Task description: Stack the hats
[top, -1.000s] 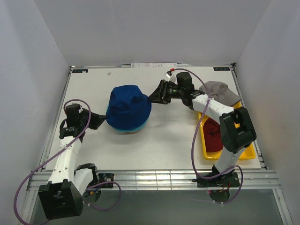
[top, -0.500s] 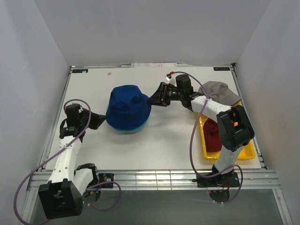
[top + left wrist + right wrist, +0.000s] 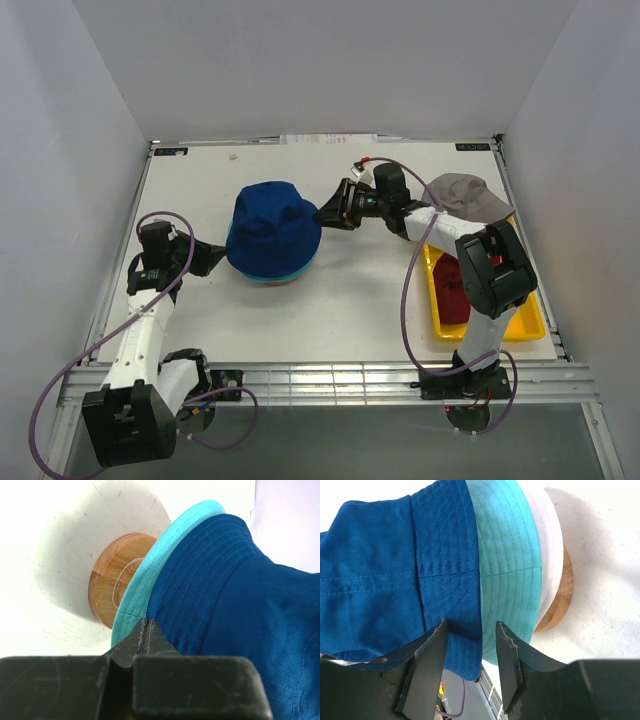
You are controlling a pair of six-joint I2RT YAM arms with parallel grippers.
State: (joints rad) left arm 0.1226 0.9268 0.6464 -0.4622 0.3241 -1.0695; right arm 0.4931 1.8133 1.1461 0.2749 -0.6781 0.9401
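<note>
Navy blue hat (image 3: 272,225), crown up and brim down, so its crown-to-brim axis stands upright. From above it is nearly round, with no clear long axis in plan. It tops a stack left of centre on the table (image 3: 350,300). Under it are the teal hat (image 3: 507,570) and then the white hat (image 3: 547,555), each brim showing past the one above, all on the wooden stand (image 3: 107,587).

My left gripper (image 3: 146,625) has its fingers pressed together. Its tips are at the stack's left side, where the navy and teal brims meet. My right gripper (image 3: 470,627) is at the stack's right side with its fingers apart. The navy brim's edge lies in the gap, not pinched.

Well apart at the right, the grey hat (image 3: 462,195) lies by the far end of the yellow tray (image 3: 530,325), and the dark red hat (image 3: 455,290) lies in the tray.

Against the frame a second earlier, my right wrist and elbow have shifted slightly left. The stack and my left arm are unchanged.
</note>
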